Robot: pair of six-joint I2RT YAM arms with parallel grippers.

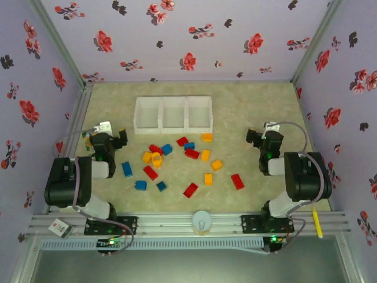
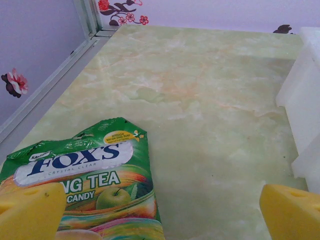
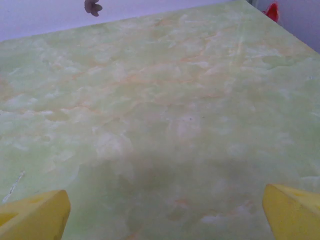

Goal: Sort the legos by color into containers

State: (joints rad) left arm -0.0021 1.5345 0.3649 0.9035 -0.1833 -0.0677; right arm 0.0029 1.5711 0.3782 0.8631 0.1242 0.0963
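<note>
Here the legos (image 1: 192, 153) lie scattered between left gripper (image 1: 113, 137) and right gripper (image 1: 262, 137).

red, blue and orange legos (image 1: 177, 165) lie scattered on the table before the three empty white containers (image 1: 173, 114).

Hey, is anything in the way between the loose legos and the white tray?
Nothing visible. Bare table separates the legos from the tray; the Fox's candy packet lies off to the left, by the left gripper.

Red, blue and orange legos (image 1: 191, 154), white tray (image 1: 161, 115), green-marbled table (image 1: 253, 106).
</note>
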